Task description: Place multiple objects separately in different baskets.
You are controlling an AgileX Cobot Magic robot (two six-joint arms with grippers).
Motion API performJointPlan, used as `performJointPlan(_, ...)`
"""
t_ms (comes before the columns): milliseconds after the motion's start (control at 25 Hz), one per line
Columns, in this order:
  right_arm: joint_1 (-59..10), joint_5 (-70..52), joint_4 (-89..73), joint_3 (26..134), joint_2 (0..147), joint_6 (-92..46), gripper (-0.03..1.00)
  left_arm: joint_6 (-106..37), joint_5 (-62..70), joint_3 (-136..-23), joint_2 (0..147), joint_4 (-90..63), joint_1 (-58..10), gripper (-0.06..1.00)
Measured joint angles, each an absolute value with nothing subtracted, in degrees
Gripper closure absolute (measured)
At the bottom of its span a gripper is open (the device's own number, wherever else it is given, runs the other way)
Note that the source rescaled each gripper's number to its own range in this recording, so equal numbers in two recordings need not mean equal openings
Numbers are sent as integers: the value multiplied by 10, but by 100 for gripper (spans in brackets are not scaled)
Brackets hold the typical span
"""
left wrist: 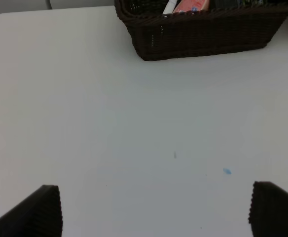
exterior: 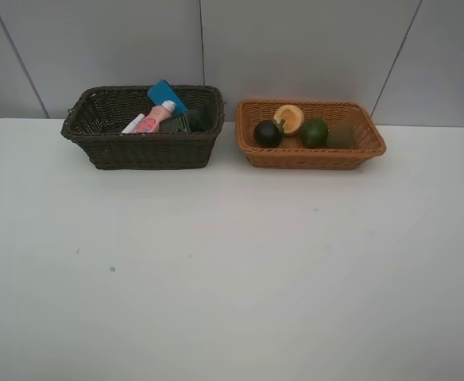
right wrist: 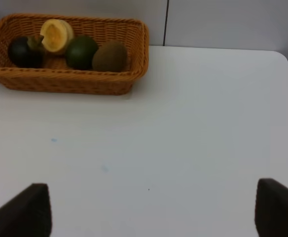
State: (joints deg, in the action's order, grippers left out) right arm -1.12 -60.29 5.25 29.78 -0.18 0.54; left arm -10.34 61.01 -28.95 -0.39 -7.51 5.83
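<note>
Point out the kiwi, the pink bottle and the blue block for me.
kiwi [right wrist: 109, 56]: right wrist view, middle of its brown skin.
pink bottle [exterior: 154, 118]: exterior high view, its pink body.
blue block [exterior: 165, 92]: exterior high view, its upper flat face.

Only fingertips of the robot are seen, each pair viewed against the white table. The left gripper is shown as two black, blocky fingers with finely ribbed inner edges. The right gripper is matched: dark, squared fingers, slightly blurred.
</note>
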Motion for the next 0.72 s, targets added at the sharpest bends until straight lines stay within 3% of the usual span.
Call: performJointPlan(720, -11, -603, 53, 298, -2, 5, -3, -103, 610, -289, -4, -76, 58, -5)
